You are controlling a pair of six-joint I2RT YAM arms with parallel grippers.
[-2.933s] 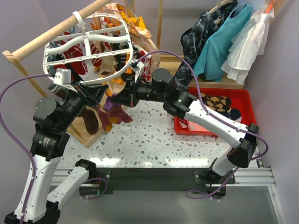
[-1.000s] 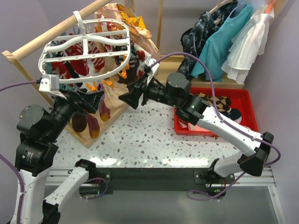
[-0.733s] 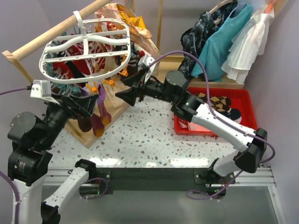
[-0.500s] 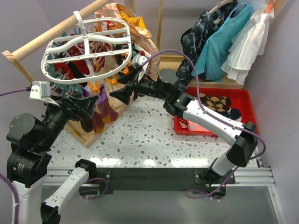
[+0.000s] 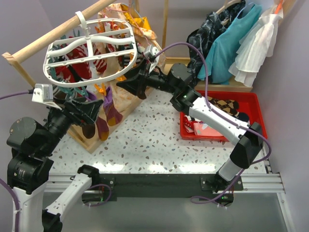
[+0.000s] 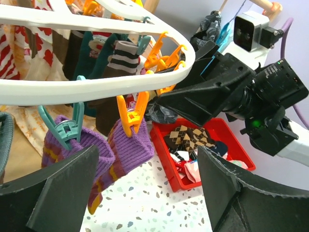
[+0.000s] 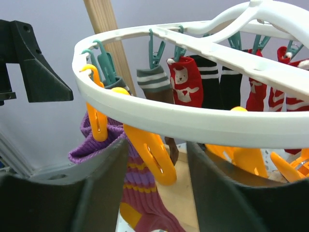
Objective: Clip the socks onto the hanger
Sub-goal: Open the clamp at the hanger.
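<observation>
Spread wide, the left gripper [image 6: 145, 162] hangs just below the near rim of the hanger [image 6: 96, 89], its two dark fingers standing either side of a pair of purple socks [image 6: 128, 145] without touching them. One purple sock is pinned by an orange clip [image 6: 133, 113] and the other by a teal clip [image 6: 65, 128] just beside it, both on the white oval's rim. The right gripper [image 7: 157, 145] faces the same stretch of rim from the opposite side. Its jaws are also apart, with a loose-hanging orange clip [image 7: 149, 152] in the gap between them and neither finger seen pressing on it. The hanger hangs by its hook from a wooden rail [image 5: 48, 38] at the left rear of the table [image 5: 154, 145], above the table's surface. Further in along the frame it carries more socks: a red sock with a bear motif [image 7: 186, 82], a brown sock with a striped cuff [image 7: 154, 84] and red-and-white striped socks [image 6: 8, 53]. Other socks, an argyle pair [image 5: 223, 105] among them, lie in a red bin [image 5: 253, 99] on the speckled table to the right, well apart from the hanger. Teal and white dresses [image 5: 231, 43] hang behind the bin.
</observation>
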